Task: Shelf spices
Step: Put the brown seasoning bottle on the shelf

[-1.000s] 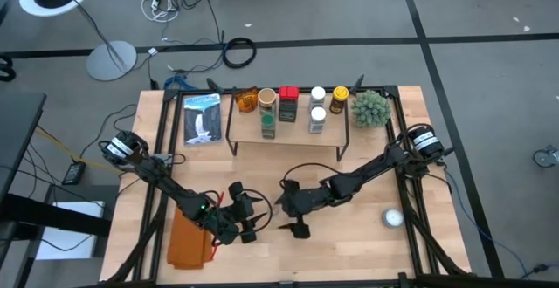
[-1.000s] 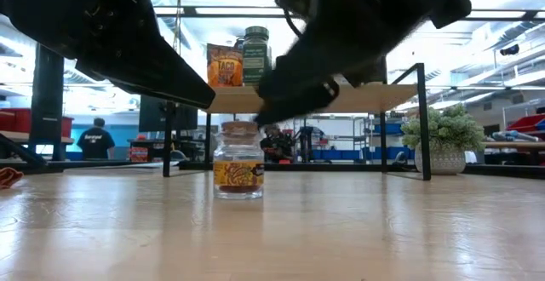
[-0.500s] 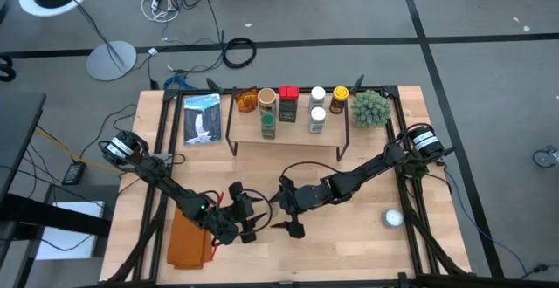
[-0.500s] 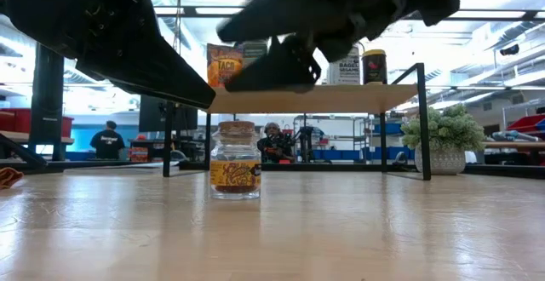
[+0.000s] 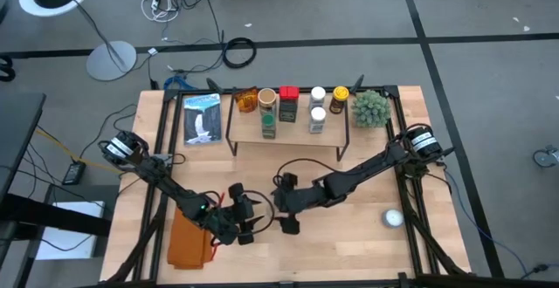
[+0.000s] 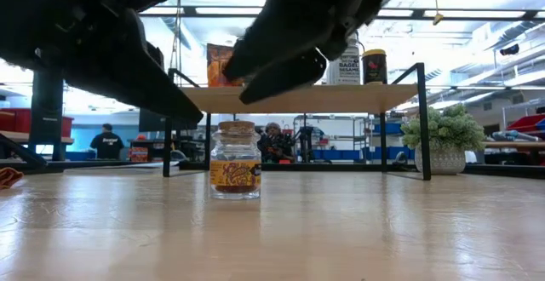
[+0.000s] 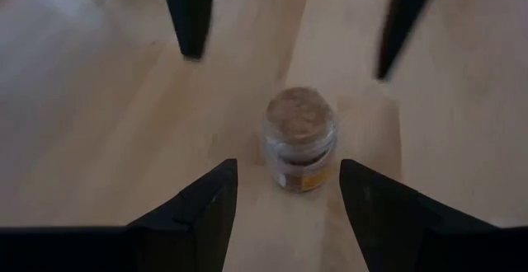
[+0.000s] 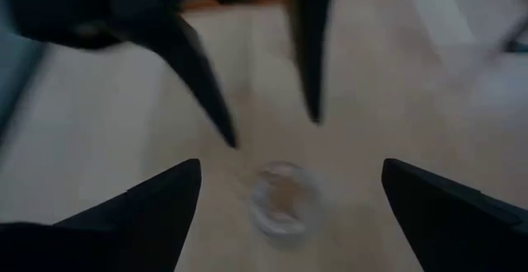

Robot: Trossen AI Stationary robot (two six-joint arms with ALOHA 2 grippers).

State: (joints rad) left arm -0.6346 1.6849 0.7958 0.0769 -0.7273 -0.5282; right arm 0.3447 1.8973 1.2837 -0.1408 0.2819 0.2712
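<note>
Cork-lidded jar (image 6: pixel 235 159) upright on counter (image 6: pixel 358 230), frame centre, free. Left gripper (image 7: pixel 289 191) spread, just short of jar. Right gripper (image 8: pixel 280 194) spread wide above it.

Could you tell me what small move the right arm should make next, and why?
Probably lower the right gripper straight down around the cork-lidded jar. The jar stands upright on the table, off the shelf, untouched. The right wrist view shows it below, between wide-open fingers. The left gripper, also open, faces it from the other side.
</note>
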